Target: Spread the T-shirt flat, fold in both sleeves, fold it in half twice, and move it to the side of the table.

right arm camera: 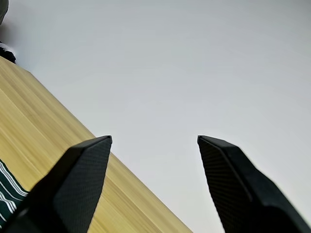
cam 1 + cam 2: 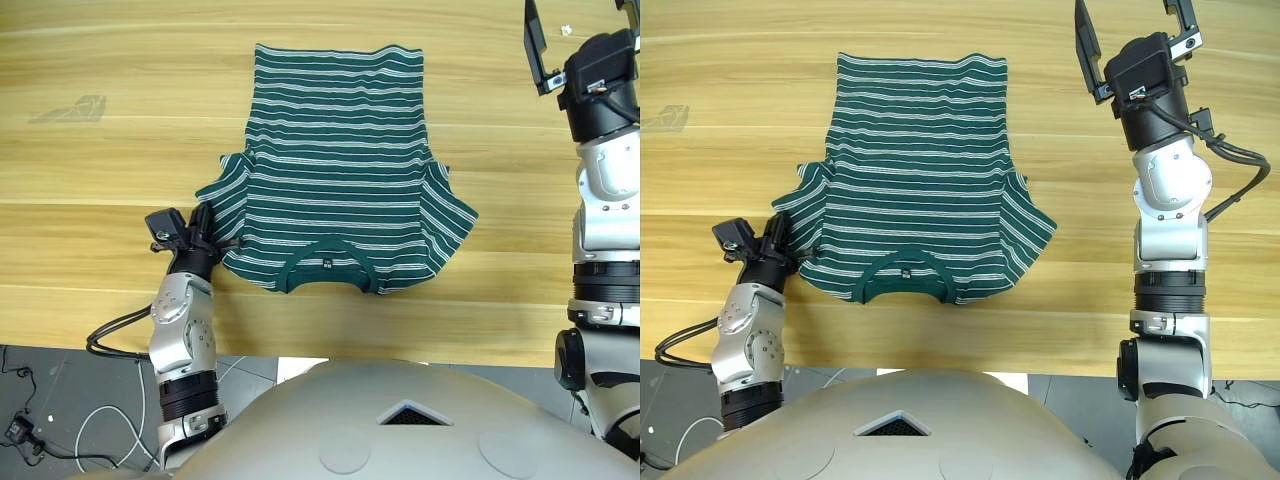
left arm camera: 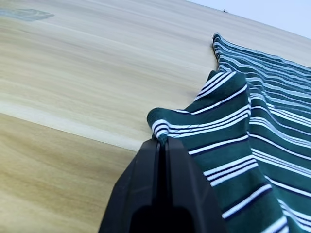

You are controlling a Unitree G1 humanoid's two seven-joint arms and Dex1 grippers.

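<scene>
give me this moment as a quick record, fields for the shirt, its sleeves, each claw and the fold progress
shirt: green striped T-shirt lying mostly flat on the wooden table, collar toward the robot, hem away
sleeves: left-side sleeve and right-side sleeve both out to the sides, a little rumpled
left claw: shut, pinching the edge of the left-side sleeve at table level
right claw: open, holding nothing, raised to the right of the shirt
progress: spread out; no sleeve folded in yet
</scene>
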